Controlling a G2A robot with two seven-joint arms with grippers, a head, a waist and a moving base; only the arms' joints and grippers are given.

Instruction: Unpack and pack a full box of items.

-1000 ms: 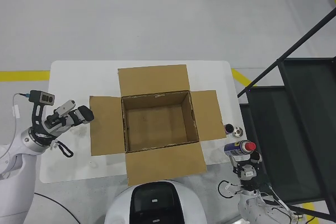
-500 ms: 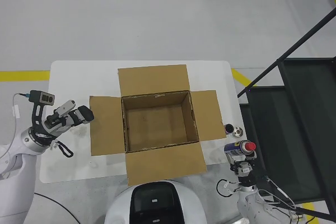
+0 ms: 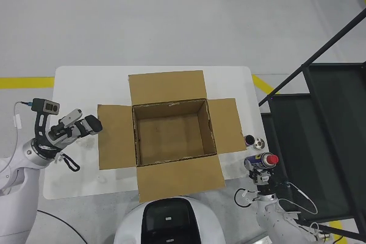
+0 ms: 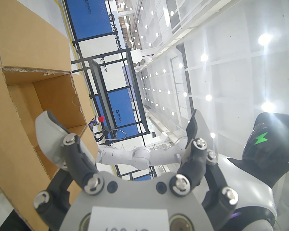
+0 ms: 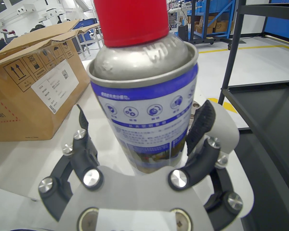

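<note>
Spray can: upright at the table's right edge near the front corner, beside the open box.
Right claw: I see its jaws apart, one on each side of the can's lower body — not clamped.
Left claw: jaws spread wide, over the table's left side — beside the box's left flap.

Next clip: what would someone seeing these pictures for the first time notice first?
The big cardboard box stands open and empty in the middle of the white table, all four flaps spread out. Near the table's right edge, an upright spray can with a red cap sits between the open fingers of the right gripper. The left gripper hangs open and empty to the left of the box.
</note>
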